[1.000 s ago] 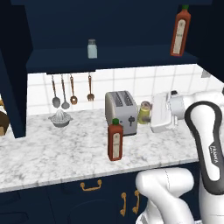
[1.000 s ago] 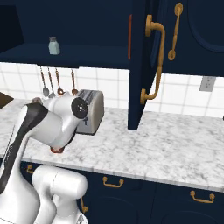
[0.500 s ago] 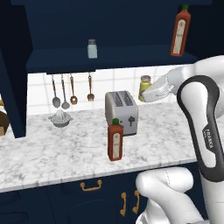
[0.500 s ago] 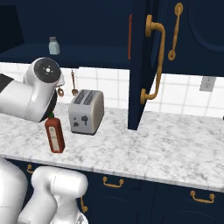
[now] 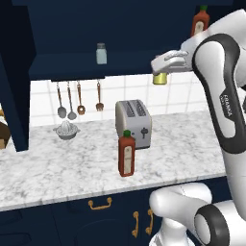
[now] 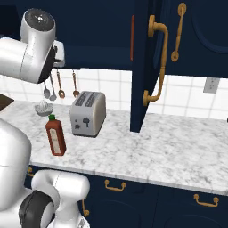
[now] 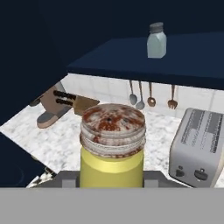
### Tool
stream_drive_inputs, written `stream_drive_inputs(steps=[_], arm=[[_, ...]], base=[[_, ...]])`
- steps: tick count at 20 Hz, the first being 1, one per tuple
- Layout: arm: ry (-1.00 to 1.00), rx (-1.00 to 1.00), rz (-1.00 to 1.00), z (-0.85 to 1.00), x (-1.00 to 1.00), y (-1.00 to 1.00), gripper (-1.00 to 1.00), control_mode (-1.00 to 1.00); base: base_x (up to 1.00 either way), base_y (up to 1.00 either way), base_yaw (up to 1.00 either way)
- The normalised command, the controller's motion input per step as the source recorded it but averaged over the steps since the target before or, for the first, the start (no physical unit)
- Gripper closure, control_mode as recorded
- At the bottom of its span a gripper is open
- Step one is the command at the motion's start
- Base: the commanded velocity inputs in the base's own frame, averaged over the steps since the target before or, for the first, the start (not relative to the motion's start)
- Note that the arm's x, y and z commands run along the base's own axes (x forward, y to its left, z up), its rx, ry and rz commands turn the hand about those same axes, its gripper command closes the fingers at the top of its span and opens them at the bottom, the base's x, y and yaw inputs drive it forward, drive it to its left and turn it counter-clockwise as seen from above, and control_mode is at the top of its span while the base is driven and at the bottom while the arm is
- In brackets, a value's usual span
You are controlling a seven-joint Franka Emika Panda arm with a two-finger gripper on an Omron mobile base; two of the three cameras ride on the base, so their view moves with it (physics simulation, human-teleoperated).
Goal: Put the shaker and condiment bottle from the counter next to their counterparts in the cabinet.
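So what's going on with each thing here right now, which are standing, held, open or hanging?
gripper: shut on the yellow shaker, raised near the shelf.
yellow shaker: held upright, off the counter.
red bottle: standing on the counter.
pale shaker: standing on the cabinet shelf.
second red bottle: upright in the cabinet.
cabinet door: open.
toaster: standing on the counter.
utensils: hanging.

Counter (image 5: pixel 72 168) looks polished grey-white marble, toaster (image 5: pixel 133 122) smooth brushed metal, shaker (image 7: pixel 112 148) matt yellow body w/ rusty-speckled metal cap, condiment bottle (image 5: pixel 127 154) glossy red plastic w/ pale paper label, cabinet (image 5: pixel 67 65) matt navy, drawer handles (image 6: pixel 115 185) shiny brass.
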Motion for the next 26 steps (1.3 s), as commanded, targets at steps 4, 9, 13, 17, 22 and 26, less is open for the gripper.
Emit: stream_drive_inputs(steps=[4,9,13,17,22,26], arm=[[-0.01,0.08,-0.02,0.01,0.25,-0.11,1.0,-1.0],[-0.2,-0.01,-0.17,-0.07,0.22,0.03,1.0,-1.0],[-0.24,-0.04,-0.29,-0.26,0.65,0.06,1.0,-1.0],[-0.15,0.01,-0.27,-0.49,0.92,0.0,1.0,-1.0],[0.0,0.17,-0.14,-0.02,0.68,0.0,1.0,-1.0],[0.03,0.22,-0.03,0.18,0.71,0.0,1.0,-1.0]], base=[[0.0,0.0,0.0],[0.0,0.0,0.0],[0.0,0.0,0.0],[0.0,0.0,0.0],[0.0,0.0,0.0],[0.0,0.0,0.0]])
